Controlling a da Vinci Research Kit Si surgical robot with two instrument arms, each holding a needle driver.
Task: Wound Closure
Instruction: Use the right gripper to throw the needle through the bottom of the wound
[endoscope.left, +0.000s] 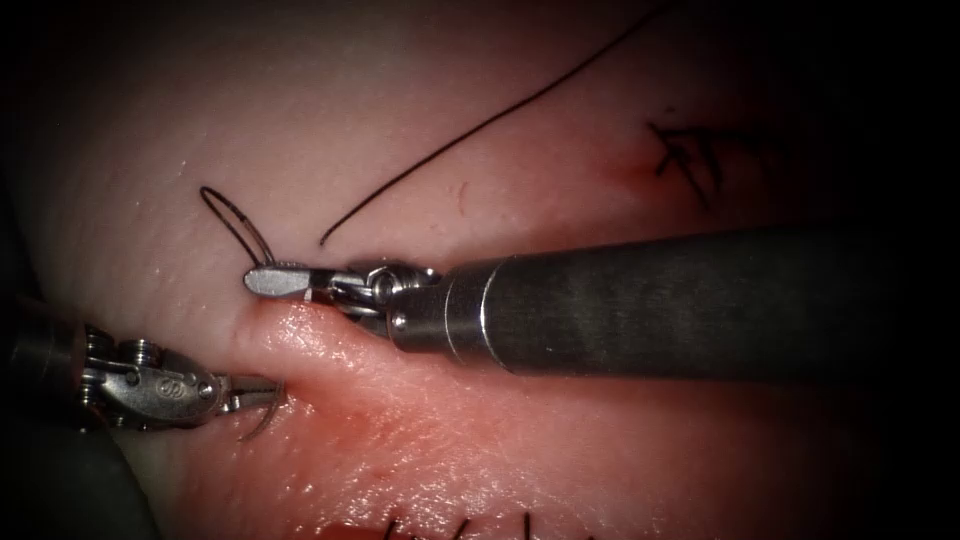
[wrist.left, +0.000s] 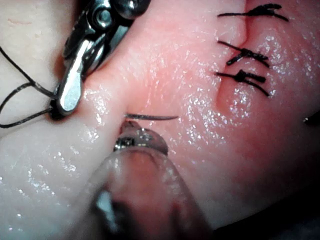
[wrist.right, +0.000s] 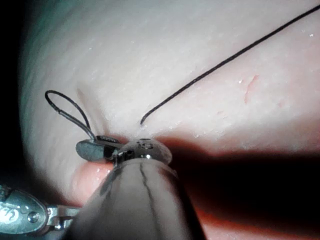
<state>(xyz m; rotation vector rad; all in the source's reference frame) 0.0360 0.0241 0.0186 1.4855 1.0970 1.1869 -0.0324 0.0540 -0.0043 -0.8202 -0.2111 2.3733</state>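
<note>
Now, endoscope, right tool (endoscope.left: 268, 281): jaws pressed together on the thread (endoscope.left: 232, 222), which rises from the tips as a narrow loop up and to the left
Endoscope, loose thread end (endoscope.left: 480, 128): a long strand lies on the tissue (endoscope.left: 330, 110) above the right tool's shaft, its near end just above the wrist
Endoscope, left tool (endoscope.left: 262, 392): jaws pinch the needle (endoscope.left: 262, 418); the curve hooks down from the tips, and how much of it sits in the tissue cannot be told
Endoscope, cut (endoscope.left: 330, 345): a glistening pink ridge runs between the 2 tools, below the right jaws and just right of the left jaws
Endoscope, old stitches (endoscope.left: 690, 155): dark knots with red fluid (endoscope.left: 625, 172) beside them, well above the right shaft
Left wrist, left tool (wrist.left: 131, 131): tips closed on the needle (wrist.left: 152, 117) near 1 end; the thin shaft lies flat over the tissue (wrist.left: 200, 165) just beyond the tips
Left wrist, right tool (wrist.left: 67, 97): closed on thread (wrist.left: 20, 119) beyond the left tips
Left wrist, stitches (wrist.left: 245, 75): 3 across the cut, far from the jaws
Right wrist, right tool (wrist.right: 92, 149): jaws shut on the thread (wrist.right: 67, 107), loop rising from the tips
Right wrist, left tool (wrist.right: 30, 215): near the right tool's shaft
</note>
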